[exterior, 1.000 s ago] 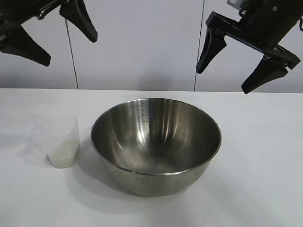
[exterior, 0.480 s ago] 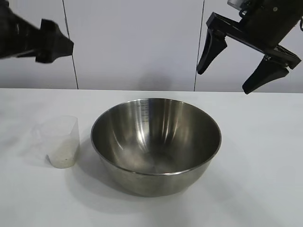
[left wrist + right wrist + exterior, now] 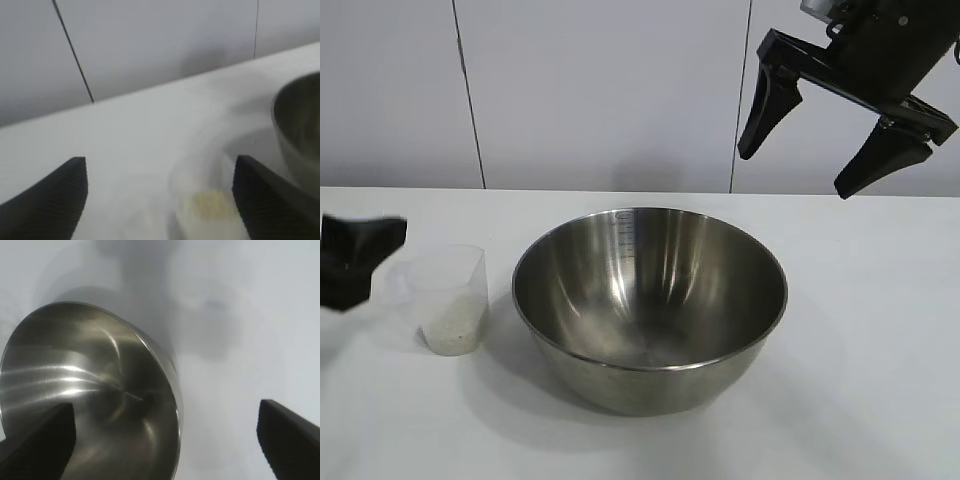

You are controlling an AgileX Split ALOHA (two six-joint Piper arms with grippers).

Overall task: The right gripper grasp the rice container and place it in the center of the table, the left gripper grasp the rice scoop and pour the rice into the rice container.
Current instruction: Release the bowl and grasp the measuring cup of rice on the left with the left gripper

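Taking the large round stainless-steel bowl, the rice container (image 3: 650,305), as the landmark: it sits on the plain white desk (image 3: 860,380) about mid-way across, empty as far as can be seen.

Farthest from the bowl on its left side, low over the desk at the edge of the exterior view, is the black two-fingered left claw (image 3: 355,262). Its wrist view shows both tapered fingers (image 3: 47,202) spread apart with nothing between them but the cup ahead, so it is released and holds nothing.

Between that claw and the bowl, just beside the bowl's left wall but not touching it, stands the small translucent plastic rice scoop (image 3: 448,297), upright, with a shallow layer of white rice (image 3: 452,335) in its bottom. The scoop lies directly ahead of the left claw, towards the bowl, and the left arm is by far the nearer one. The handle points left, towards the left claw.

Above and right of the bowl hangs the black right claw (image 3: 842,140), fingers spread wide, empty, well clear of the rim.
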